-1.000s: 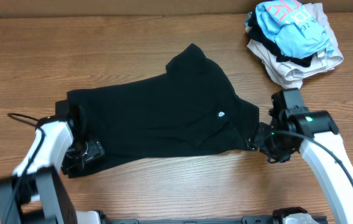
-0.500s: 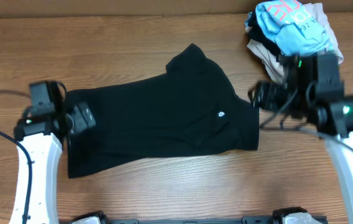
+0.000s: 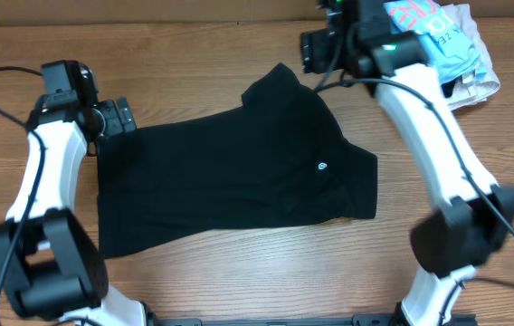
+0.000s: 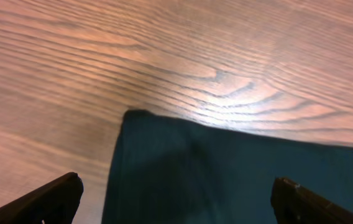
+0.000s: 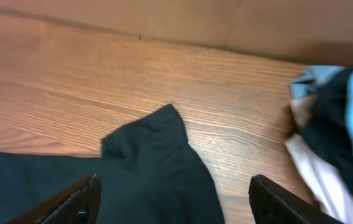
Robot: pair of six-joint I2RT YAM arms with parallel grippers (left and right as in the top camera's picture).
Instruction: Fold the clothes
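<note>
The black shirt (image 3: 239,172) lay on the table (image 3: 239,272), maybe folded once. My left gripper (image 3: 117,118) and right gripper (image 3: 316,50) hung open by its far corners, holding nothing. If I pinched too little cloth, a corner could slip.

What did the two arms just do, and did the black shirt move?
Both arms swung from the near edge of the plain black soft-fabric shirt to its far side: the left gripper now sits at the far left corner, the right gripper by the far peak. Both are open, holding nothing. The shirt and the heap of blue, white and beige garments stayed put.
</note>
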